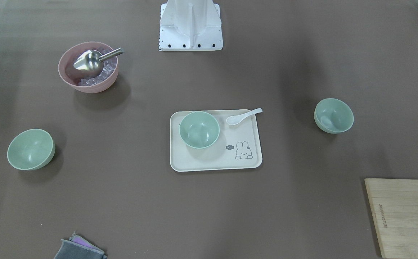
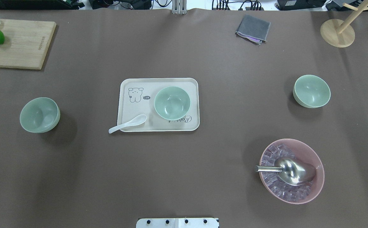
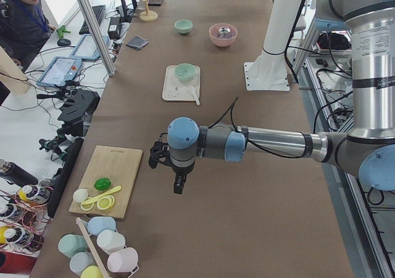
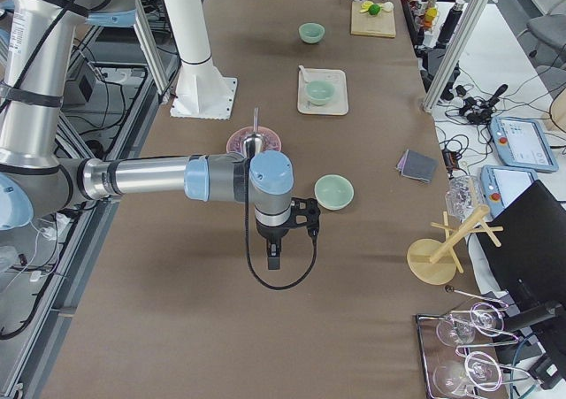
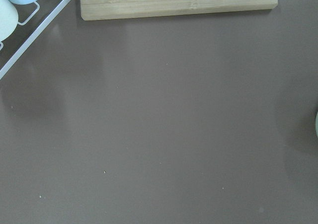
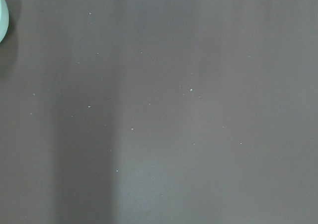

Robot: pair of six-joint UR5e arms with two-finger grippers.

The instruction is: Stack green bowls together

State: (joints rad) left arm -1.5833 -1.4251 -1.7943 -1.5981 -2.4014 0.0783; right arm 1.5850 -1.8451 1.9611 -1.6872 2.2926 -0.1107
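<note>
Three green bowls [image 2: 172, 103] well apart, one on tray [image 2: 164, 83], left hand [image 3: 179, 185], right hand [image 4: 274, 259], whether open untellable

The brown counter [image 2: 184, 177] carries a cream tray [image 2: 158, 83] near its middle. A first green bowl [image 2: 39, 114] sits well off to the robot's left and a second green bowl [image 2: 311, 91] well off to its right (both upright, straight on the counter). A pink bowl [image 2: 320, 172] stands nearer the robot on the right. Along the far edge lie a wooden cutting board [image 2: 19, 47], a folded grey cloth [image 2: 253, 28] and a wooden stand [image 2: 337, 33]. The white base plate [image 2: 177, 222] sits at the near edge.
</note>
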